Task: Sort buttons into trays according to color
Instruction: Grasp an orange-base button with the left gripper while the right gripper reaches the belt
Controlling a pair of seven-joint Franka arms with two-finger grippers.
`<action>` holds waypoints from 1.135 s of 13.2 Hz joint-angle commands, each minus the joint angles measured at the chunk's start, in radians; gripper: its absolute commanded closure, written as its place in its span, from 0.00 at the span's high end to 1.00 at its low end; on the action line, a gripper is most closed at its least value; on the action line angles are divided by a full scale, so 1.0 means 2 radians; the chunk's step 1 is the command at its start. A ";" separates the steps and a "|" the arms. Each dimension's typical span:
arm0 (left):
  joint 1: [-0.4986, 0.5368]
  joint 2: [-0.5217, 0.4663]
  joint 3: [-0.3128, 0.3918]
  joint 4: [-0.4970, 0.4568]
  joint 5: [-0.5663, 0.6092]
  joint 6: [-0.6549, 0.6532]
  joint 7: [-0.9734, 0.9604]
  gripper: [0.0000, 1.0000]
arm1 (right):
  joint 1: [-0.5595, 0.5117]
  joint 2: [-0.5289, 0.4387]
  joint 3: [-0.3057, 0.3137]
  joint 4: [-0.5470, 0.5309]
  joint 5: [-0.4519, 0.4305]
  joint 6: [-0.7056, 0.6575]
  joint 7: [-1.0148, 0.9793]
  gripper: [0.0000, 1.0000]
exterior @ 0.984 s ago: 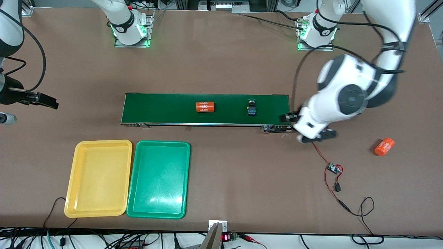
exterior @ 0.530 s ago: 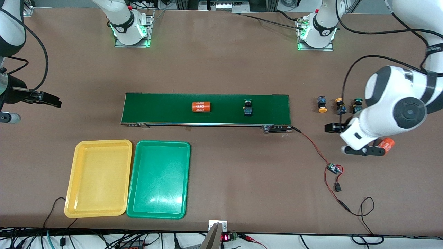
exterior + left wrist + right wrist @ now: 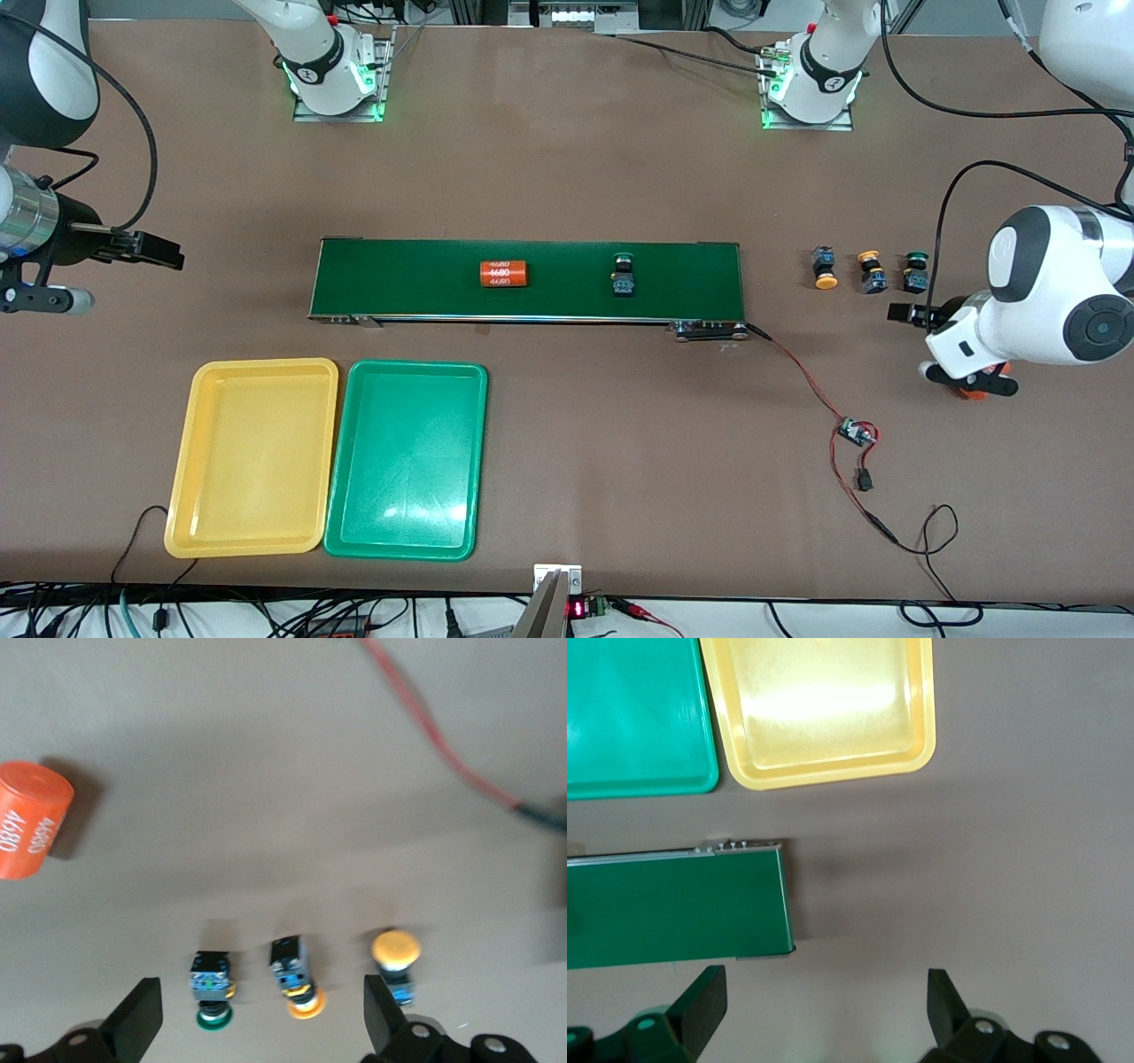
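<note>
Left pincer (image 3: 257, 1028) tips in view, spread.

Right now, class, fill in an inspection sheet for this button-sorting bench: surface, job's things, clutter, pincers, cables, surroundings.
Surface: brown table.
Job's things: one green button on the conveyor belt; three buttons toward the left arm's end; yellow tray and green tray hold nothing.
Clutter: orange cylinder on belt, another on table.
Pincers: left pincer open over three buttons; right pincer open by belt's end.
Cables: red wire.
Surroundings: arm bases at the table's far edge.
</note>
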 commanded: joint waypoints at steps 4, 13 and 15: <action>-0.028 -0.129 0.113 -0.236 0.004 0.192 0.120 1.00 | 0.001 -0.151 0.000 -0.215 0.005 0.105 -0.002 1.00; -0.053 -0.053 0.147 -0.276 -0.016 0.318 0.146 1.00 | 0.069 -0.203 0.002 -0.308 0.005 0.148 0.064 1.00; -0.049 -0.051 0.148 -0.279 -0.016 0.318 0.146 1.00 | 0.117 -0.192 0.002 -0.307 0.005 0.171 0.120 1.00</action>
